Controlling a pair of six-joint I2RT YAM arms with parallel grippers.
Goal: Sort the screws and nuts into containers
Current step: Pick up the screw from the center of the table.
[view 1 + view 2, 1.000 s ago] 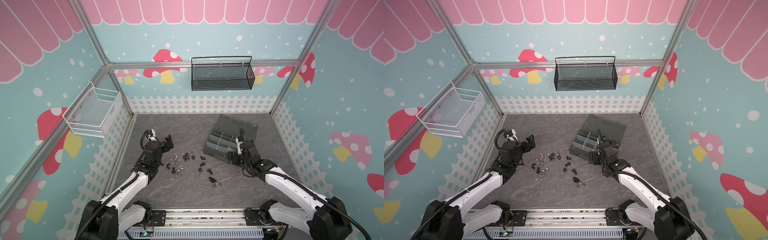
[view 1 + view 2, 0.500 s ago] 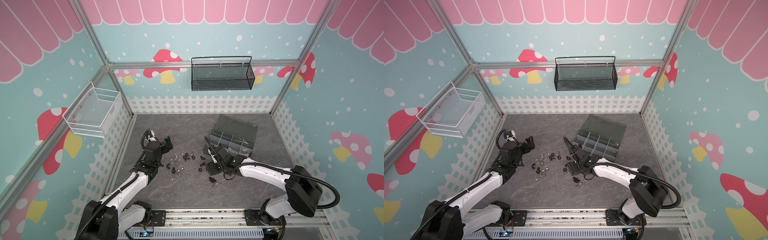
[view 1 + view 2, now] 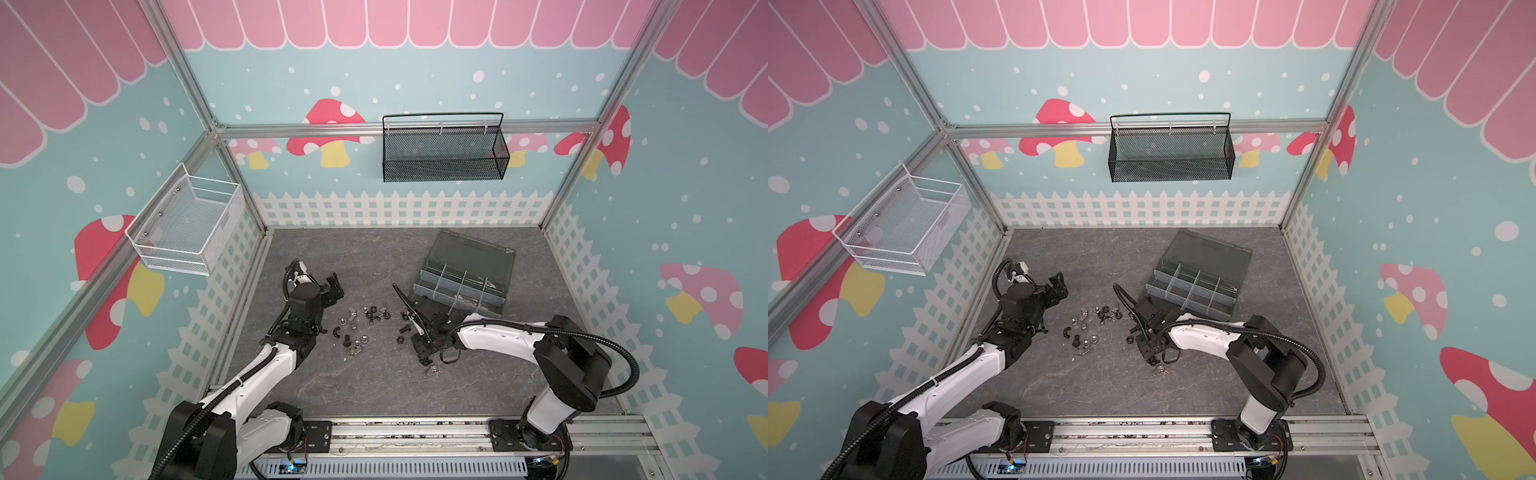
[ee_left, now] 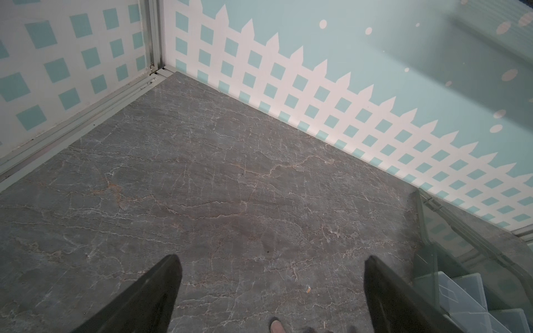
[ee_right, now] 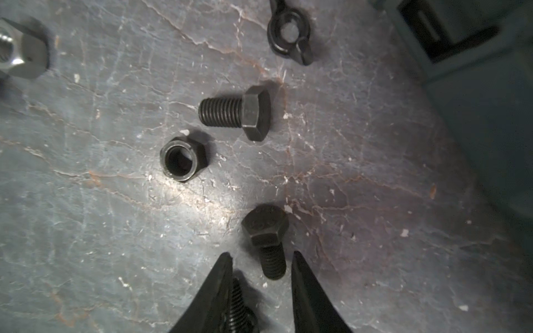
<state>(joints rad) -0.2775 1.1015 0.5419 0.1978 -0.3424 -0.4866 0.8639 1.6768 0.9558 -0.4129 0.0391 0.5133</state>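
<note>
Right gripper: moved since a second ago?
Yes. In a top view the right gripper has left the front of the organizer box and come toward the base rail, jaws now straddling a black bolt.

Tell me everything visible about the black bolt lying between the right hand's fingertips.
The bolt is dull black, metal by its look, with a hexagonal head bearing faint marks and a short threaded shank. It lies on its side on the grey veined table, its shank between the open fingertips of the right hand, a narrow gap showing on each side.
</note>
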